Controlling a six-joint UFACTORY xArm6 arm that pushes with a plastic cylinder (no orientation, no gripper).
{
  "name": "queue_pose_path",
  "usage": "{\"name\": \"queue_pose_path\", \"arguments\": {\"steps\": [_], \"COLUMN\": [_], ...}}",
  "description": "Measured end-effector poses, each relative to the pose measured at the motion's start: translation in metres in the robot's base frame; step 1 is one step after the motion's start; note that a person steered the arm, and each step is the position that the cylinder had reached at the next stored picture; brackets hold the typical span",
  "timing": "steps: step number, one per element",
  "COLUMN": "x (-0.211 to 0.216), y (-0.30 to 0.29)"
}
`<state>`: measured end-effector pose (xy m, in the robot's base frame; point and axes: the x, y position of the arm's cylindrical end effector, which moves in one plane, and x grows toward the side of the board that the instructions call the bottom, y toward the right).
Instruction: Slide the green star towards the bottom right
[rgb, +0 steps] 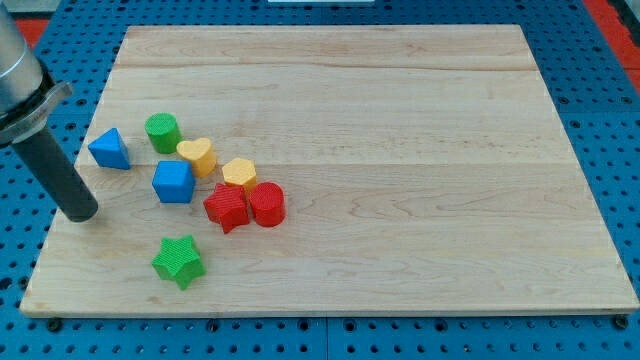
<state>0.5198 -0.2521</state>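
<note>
The green star (179, 260) lies near the board's bottom left. My tip (80, 214) rests on the board at the view's left, up and to the left of the green star and apart from it. The tip is left of the blue cube (173, 182) and below the blue triangle (109, 149). It touches no block.
A green cylinder (162, 131), a yellow heart (197, 155), a yellow hexagon (239, 173), a red star (227, 206) and a red cylinder (267, 204) cluster above and right of the green star. The wooden board (400, 150) lies on a blue pegboard.
</note>
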Motion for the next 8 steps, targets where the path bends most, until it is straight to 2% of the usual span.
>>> {"name": "queue_pose_path", "arguments": {"steps": [2,3,4,7,8], "x": [0.021,0.044,0.059,0.056,0.051], "y": [0.054,0.034,0.058,0.074,0.099]}}
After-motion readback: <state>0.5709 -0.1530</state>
